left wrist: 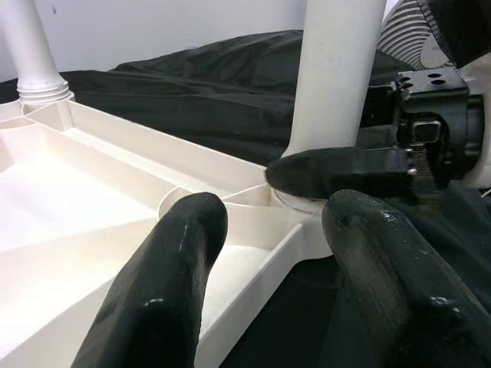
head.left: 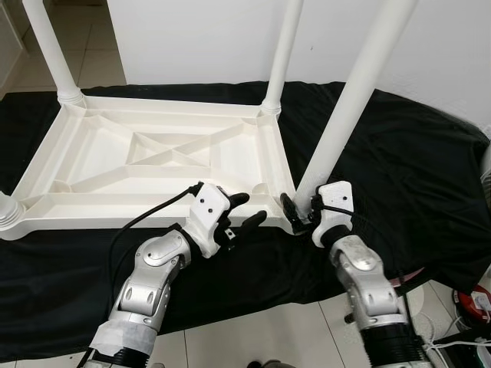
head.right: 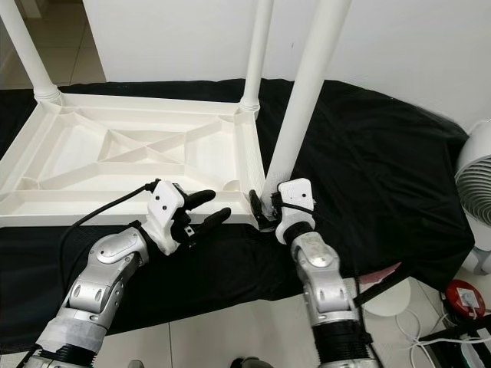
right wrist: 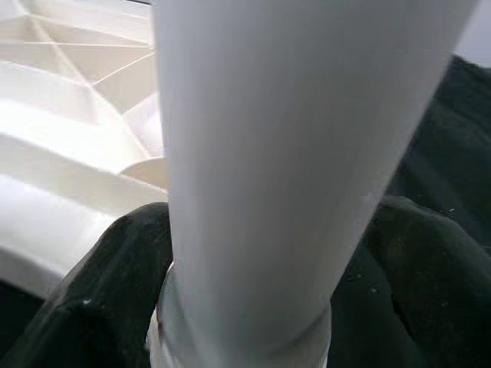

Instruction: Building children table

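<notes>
Left eye view: a white plastic children's tabletop (head.left: pixel 153 157) lies upside down, ribbed underside up, on a black cloth (head.left: pixel 399 153) spread over a low surface. Two white legs stand upright in its far corner sockets (head.left: pixel 50 46) (head.left: pixel 282 50). A third white leg (head.left: pixel 349 100) rises from the near right corner, leaning slightly. The right pincer (head.left: pixel 301 211) is pinched on the base of this leg, one black finger on each side, just above the corner socket. The left pincer (head.left: pixel 244 211) hovers beside the near rim of the tabletop, fingers spread, pointing toward that same corner and holding nothing. Right eye view: same arrangement; a white fan (head.right: pixel 476 192) stands at the right edge past the cloth, with cables and a red object (head.right: pixel 464 299) on the tiled floor (head.right: pixel 230 330). Left wrist view: the two spread fingers (left wrist: pixel 165 284) frame the near right corner of the tabletop, where the leg base meets its socket and the right pincer's finger lies against it. Right wrist view: the leg occupies the centre, with a black finger (right wrist: pixel 115 284) pressed against each side above the collar.
</notes>
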